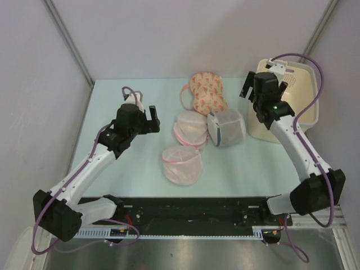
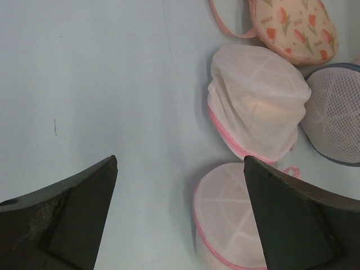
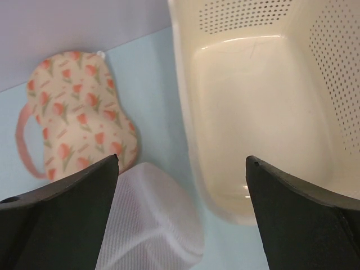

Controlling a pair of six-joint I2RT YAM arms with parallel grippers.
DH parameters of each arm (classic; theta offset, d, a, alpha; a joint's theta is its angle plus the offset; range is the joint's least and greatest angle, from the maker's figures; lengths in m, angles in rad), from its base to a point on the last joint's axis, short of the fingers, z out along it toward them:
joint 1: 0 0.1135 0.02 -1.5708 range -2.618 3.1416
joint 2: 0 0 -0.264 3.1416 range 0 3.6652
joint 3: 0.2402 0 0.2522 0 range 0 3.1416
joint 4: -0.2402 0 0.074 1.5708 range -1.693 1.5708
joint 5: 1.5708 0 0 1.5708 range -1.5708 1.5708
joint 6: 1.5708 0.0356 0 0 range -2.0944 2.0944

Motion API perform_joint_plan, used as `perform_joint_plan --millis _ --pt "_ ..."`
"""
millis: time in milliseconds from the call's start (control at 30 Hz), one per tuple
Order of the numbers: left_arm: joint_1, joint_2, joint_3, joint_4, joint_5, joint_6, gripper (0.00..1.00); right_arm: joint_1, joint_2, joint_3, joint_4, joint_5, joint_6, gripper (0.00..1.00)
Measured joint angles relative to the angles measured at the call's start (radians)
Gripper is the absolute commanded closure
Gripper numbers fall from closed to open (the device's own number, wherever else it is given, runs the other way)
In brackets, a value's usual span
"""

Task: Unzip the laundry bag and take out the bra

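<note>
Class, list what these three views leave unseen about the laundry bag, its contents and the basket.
1. The bra: in no view; the laundry bag shows only pale mesh.
2. Zip pull: too small in the top view; both wrist views cut the bag at an edge.
3. The basket: partly behind the right arm, top view.

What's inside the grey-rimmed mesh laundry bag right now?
Only the laundry bag itself shows: white mesh and a grey rim. Nothing dark red is visible through the mesh in any view, so its contents are hidden and cannot be told.
</note>
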Motion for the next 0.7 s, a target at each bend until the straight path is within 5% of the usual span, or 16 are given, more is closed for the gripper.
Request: perform_joint_plan --millis 467,700 --pt "0.000 -0.005 -0.001 -0.019 0.002 -0.002 0.00 -0.179 0.419 0.192 -0.053 -0.202 0.003 0.00" --pt "0.000 -0.005 -0.001 -0.039 0.000 -0.002 0.00 -0.185 0.538 0.328 -0.082 -0.234 -0.021 0.23"
